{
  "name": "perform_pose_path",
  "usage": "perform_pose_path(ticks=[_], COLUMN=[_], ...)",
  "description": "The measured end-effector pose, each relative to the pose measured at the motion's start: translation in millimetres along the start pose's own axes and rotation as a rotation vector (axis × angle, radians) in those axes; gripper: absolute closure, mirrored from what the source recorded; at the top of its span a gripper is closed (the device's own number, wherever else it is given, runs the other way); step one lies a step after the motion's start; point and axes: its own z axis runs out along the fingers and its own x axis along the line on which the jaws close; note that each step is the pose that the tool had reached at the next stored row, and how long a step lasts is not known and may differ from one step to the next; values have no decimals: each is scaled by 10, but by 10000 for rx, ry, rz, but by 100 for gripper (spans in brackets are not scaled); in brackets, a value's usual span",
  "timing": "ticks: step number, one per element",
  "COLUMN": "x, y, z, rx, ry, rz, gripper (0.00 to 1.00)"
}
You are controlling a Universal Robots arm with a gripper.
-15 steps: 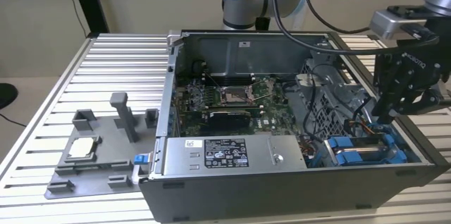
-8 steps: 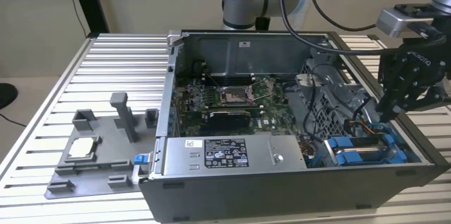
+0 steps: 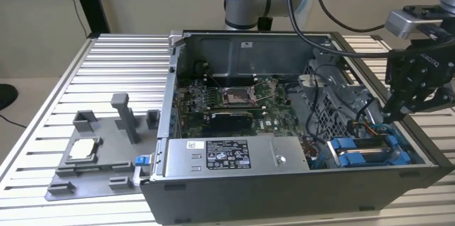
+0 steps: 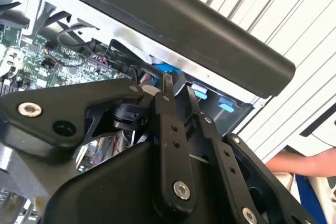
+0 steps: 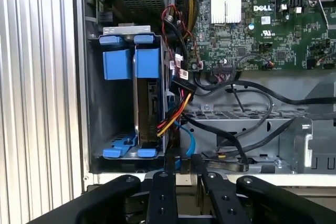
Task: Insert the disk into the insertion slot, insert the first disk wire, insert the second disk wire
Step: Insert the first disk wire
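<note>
One disk (image 5: 146,103) stands on edge in the slot (image 5: 116,64) at the corner of the computer case (image 3: 284,194). Its blue frame lines up with the blue guides beside it, so I judge it fully seated. The claw (image 5: 184,157) hangs just over the case rim at that corner, seen from the side in the exterior view (image 3: 395,115). Its fingers are drawn narrow, nearly together. A blue cable (image 5: 190,140) curves down right to the tips, but I cannot tell whether it is pinched between them. A bundle of red, yellow and black wires (image 5: 176,111) with its plug (image 5: 182,74) lies against the side of the disk that faces the circuit board (image 5: 262,30).

The disk looks stiff and dense for its size, with smooth metal faces that would slip in a grip. It is likely sensitive to knocks, so the blue plastic frame is the safer place to push or hold. The wires look soft and springy and would probably bend away if taken mid-length. The hard plug at the end is the part to grasp, squarely across its flat sides, so that it stays straight against the socket.
</note>
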Motion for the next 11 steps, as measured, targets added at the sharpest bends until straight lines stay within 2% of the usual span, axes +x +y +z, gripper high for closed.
perform_pose_path(ticks=[9, 10, 11], x=[-18, -18, -18], y=[-4, -4, -4], z=[24, 24, 24], rx=[0, 0, 0], ry=[1, 2, 2], rz=[-1, -1, -1], gripper=[0, 100, 100])
